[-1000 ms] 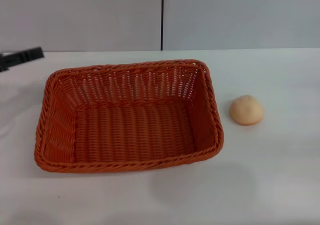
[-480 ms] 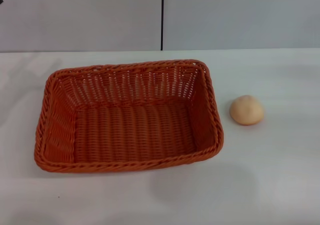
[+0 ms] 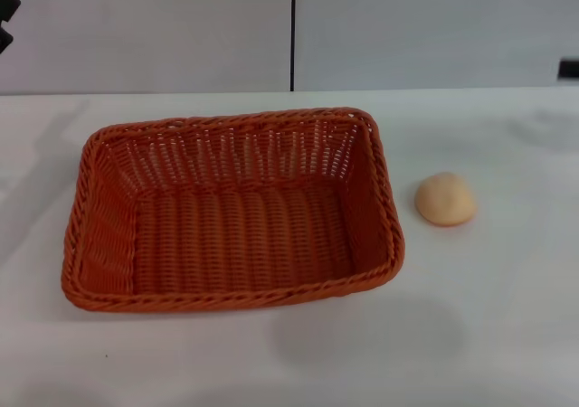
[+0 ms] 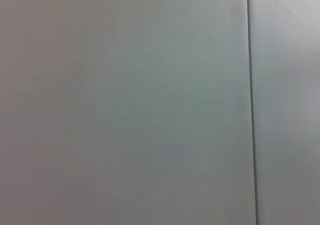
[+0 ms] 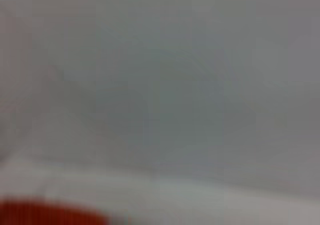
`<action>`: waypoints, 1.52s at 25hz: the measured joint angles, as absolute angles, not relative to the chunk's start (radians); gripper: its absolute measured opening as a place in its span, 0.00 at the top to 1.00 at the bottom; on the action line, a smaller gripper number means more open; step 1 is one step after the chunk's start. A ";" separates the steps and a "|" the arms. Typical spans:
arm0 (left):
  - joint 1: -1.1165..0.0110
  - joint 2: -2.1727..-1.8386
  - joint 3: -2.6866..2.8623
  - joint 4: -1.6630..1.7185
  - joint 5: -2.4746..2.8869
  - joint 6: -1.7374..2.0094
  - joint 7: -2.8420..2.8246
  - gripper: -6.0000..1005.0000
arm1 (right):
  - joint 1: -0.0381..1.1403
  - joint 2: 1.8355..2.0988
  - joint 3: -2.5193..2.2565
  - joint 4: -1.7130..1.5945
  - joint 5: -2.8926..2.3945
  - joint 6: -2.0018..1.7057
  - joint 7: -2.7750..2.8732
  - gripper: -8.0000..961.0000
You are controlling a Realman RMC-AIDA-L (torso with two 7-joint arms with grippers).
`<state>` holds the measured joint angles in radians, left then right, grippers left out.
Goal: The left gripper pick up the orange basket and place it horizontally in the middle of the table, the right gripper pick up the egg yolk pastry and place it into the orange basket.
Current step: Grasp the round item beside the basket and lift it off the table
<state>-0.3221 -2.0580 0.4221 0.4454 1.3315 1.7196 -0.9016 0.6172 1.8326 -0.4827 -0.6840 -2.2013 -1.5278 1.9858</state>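
The orange basket (image 3: 231, 212) lies flat and lengthwise across the middle of the white table (image 3: 488, 317), with nothing inside it. To its right, apart from the rim, sits the egg yolk pastry (image 3: 445, 199), a small pale tan dome. A black bit of the left gripper (image 3: 5, 14) shows at the far upper left edge of the head view, well away from the basket. At the far right edge, a small black tip of the right gripper (image 3: 568, 68) pokes in above the table's back. An orange blur of the basket (image 5: 50, 214) shows in the right wrist view.
Light grey wall panels (image 3: 434, 27) with a dark vertical seam (image 3: 293, 32) stand behind the table. The left wrist view shows only the wall and the seam (image 4: 250, 105).
The left gripper has pulled back from beside the basket's far left corner up to the upper left edge. A black tip of the right gripper has come in at the right edge.
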 joint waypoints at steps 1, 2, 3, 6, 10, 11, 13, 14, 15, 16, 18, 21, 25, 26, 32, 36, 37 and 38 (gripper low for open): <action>-0.322 -2.058 0.422 0.445 1.332 1.720 -0.902 0.19 | 0.646 1.827 -0.488 -0.684 -2.257 -1.547 2.005 0.21; -0.322 -2.058 0.422 0.445 1.332 1.720 -0.902 0.19 | 0.691 1.824 -0.511 -0.685 -2.340 -1.576 2.032 0.21; -0.322 -2.058 0.422 0.444 1.332 1.720 -0.900 0.19 | 0.691 1.824 -0.511 -0.685 -2.340 -1.576 2.032 0.21; -0.322 -2.058 0.422 0.443 1.330 1.723 -0.897 0.19 | 0.740 1.824 -0.584 -0.684 -2.401 -1.595 2.068 0.21; -0.322 -2.059 0.422 0.442 1.334 1.723 -0.895 0.19 | 0.774 1.830 -0.711 -0.680 -2.412 -1.597 2.103 0.21; -0.322 -2.059 0.422 0.442 1.334 1.723 -0.895 0.19 | 0.780 1.834 -0.739 -0.680 -2.413 -1.593 2.113 0.21; -0.321 -2.060 0.423 0.436 1.333 1.723 -0.894 0.19 | 0.787 1.844 -0.782 -0.681 -2.414 -1.584 2.132 0.21; -0.321 -2.060 0.423 0.424 1.331 1.723 -0.894 0.19 | 0.789 1.852 -0.799 -0.682 -2.415 -1.580 2.139 0.21; -0.321 -2.059 0.423 0.422 1.330 1.723 -0.894 0.19 | 0.792 1.860 -0.810 -0.684 -2.419 -1.578 2.143 0.21; -0.321 -2.059 0.422 0.419 1.329 1.723 -0.893 0.19 | 0.796 1.868 -0.819 -0.685 -2.428 -1.576 2.146 0.21; -0.321 -2.059 0.420 0.416 1.328 1.723 -0.893 0.19 | 0.806 1.882 -0.825 -0.684 -2.449 -1.573 2.157 0.21; -0.319 -2.061 0.412 0.413 1.320 1.724 -0.893 0.19 | 0.818 1.904 -0.830 -0.694 -2.480 -1.569 2.183 0.21; -0.314 -2.062 0.407 0.404 1.302 1.726 -0.892 0.19 | 0.826 1.922 -0.833 -0.705 -2.495 -1.569 2.192 0.21; -0.313 -2.062 0.407 0.402 1.298 1.728 -0.892 0.19 | 0.827 1.926 -0.833 -0.705 -2.497 -1.568 2.194 0.21; -0.310 -2.061 0.406 0.377 1.269 1.739 -0.865 0.19 | 0.839 1.958 -0.846 -0.703 -2.568 -1.499 2.208 0.21; -0.311 -2.061 0.406 0.375 1.263 1.740 -0.865 0.19 | 0.845 1.976 -0.847 -0.703 -2.620 -1.466 2.223 0.21; -0.311 -2.061 0.406 0.375 1.262 1.739 -0.865 0.19 | 0.850 1.982 -0.848 -0.703 -2.628 -1.459 2.223 0.21; -0.312 -2.061 0.406 0.375 1.262 1.739 -0.865 0.20 | 0.850 1.982 -0.848 -0.703 -2.628 -1.459 2.223 0.21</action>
<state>-0.3118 -2.0607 0.4064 0.3754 1.2618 1.7391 -0.8649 0.8496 1.9825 -0.8475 -0.7034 -2.6279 -1.4588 2.2225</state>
